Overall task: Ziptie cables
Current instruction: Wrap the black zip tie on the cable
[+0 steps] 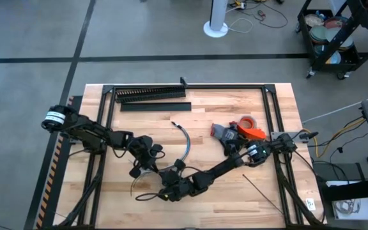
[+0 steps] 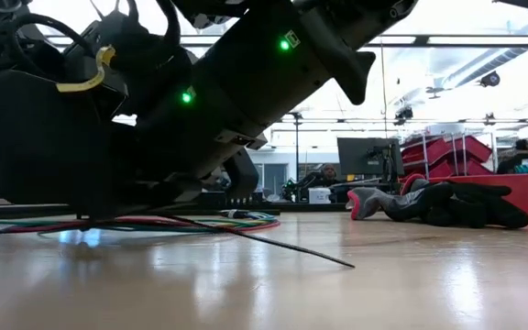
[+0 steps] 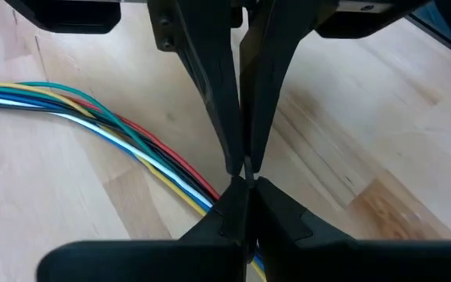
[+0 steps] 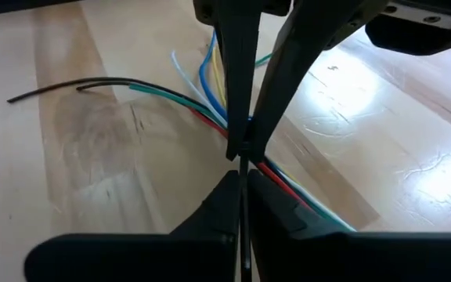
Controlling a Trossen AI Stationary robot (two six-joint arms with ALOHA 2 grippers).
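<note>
Near the table's six o'clock edge, the left gripper (image 3: 245,168) and right gripper (image 4: 241,153), fingers pressed together, each pinch a thin black ziptie, seemingly fastening it around the cables.

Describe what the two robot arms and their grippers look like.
Both arms are dark, jointed and cabled. The left arm has a white label band at its base; the right arm shows green indicator lights in the low view. The left gripper and right gripper have thin, black, tapering fingers.

Bright overhead light, glare on table (image 4: 413,157), low view backlit
</note>
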